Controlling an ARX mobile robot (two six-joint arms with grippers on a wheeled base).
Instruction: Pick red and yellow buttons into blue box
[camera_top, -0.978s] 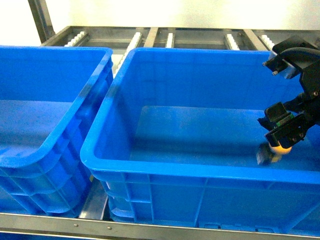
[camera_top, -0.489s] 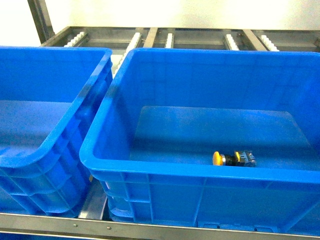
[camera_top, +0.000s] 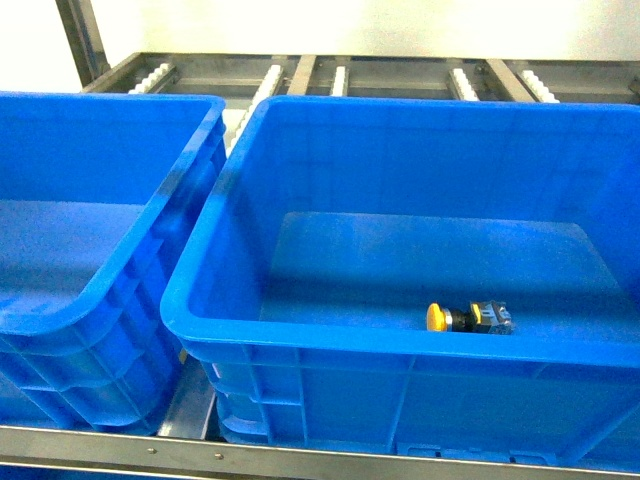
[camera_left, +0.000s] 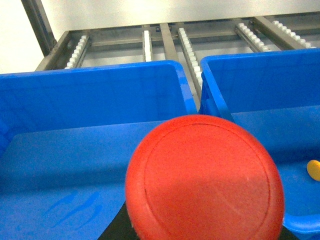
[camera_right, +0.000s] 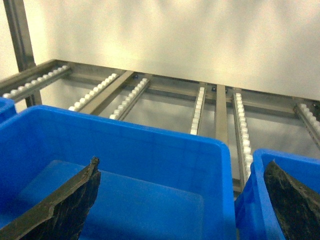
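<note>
Right fingers (camera_right: 180, 200) spread wide and empty, gone from above the box (camera_top: 300, 330); yellow button (camera_top: 470, 318) now lies inside. Left ones hidden, presumably pinching the red button (camera_left: 204, 177) — next in.

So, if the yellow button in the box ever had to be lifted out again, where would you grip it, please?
By the black blocky body, from straight above. The yellow button lies on its side on the box floor, cap pointing left, near the front wall; the body's flat sides probably suit the jaws better than the rounded cap.
</note>
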